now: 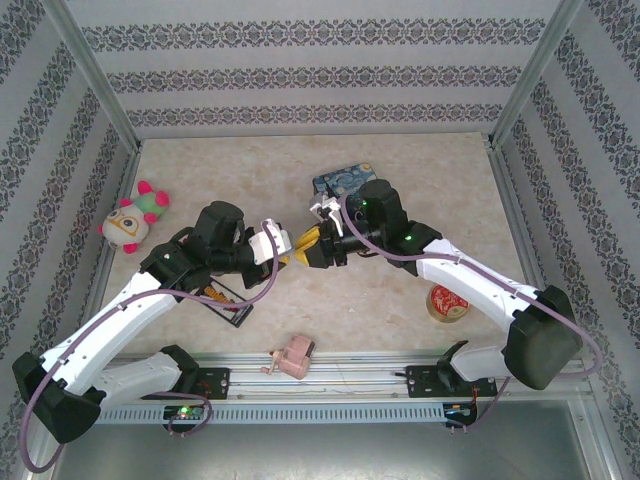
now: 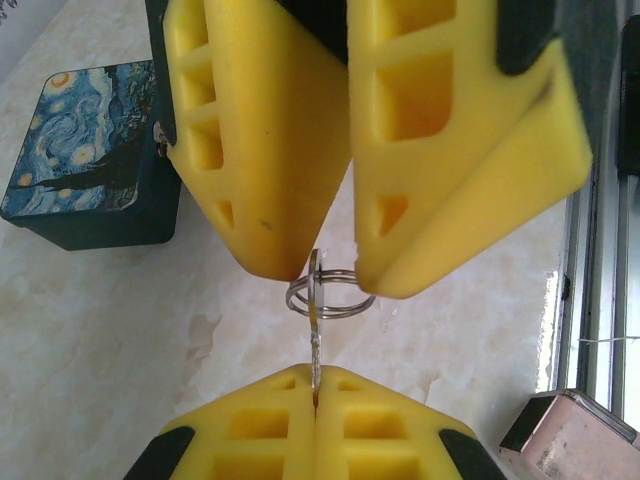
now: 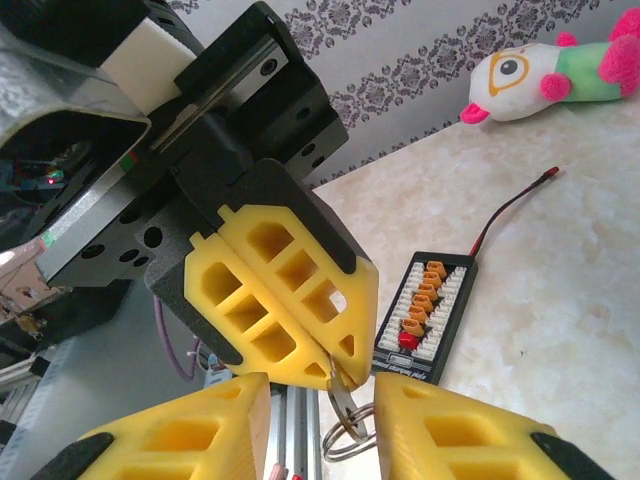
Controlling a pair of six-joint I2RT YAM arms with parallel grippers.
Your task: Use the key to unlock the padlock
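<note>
The key (image 2: 316,345) is a slim metal blade with a wire split ring (image 2: 330,297) at its head. My left gripper (image 2: 316,388) is shut on the blade's tip, which sticks out from between its yellow fingers. My right gripper (image 3: 322,388) faces it tip to tip, its jaws apart on either side of the key's head and ring (image 3: 347,432). From above, the left gripper (image 1: 284,250) and the right gripper (image 1: 308,245) meet over the middle of the table. The padlock is out of view.
A blue painted tin (image 1: 343,182) stands just behind the right wrist. A plush toy (image 1: 133,218) lies at the left wall. A black connector board (image 1: 222,297) sits under the left arm. Near the front rail are a pink gadget (image 1: 292,358) and a tape roll (image 1: 447,303).
</note>
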